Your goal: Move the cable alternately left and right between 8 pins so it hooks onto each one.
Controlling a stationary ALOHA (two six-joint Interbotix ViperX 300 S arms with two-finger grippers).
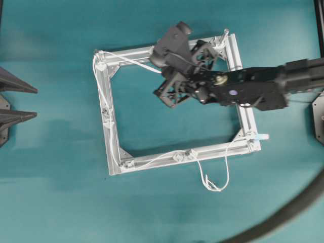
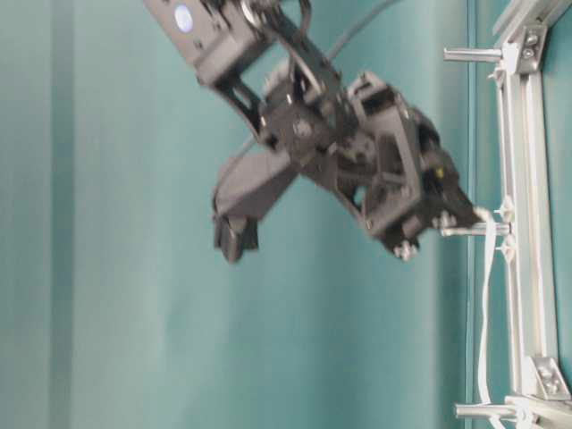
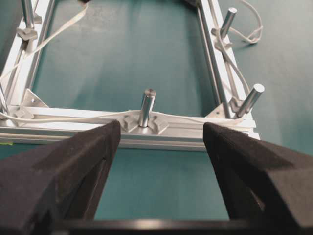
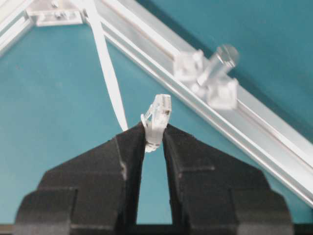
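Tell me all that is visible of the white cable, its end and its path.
The cable is a thin, flat, white, flexible cord. Its clear plastic plug is pinched between the fingers of the right gripper, pointing up. From there it runs to a frame corner, along two sides of the aluminium frame past several pins, then hangs in a loose loop on the table.
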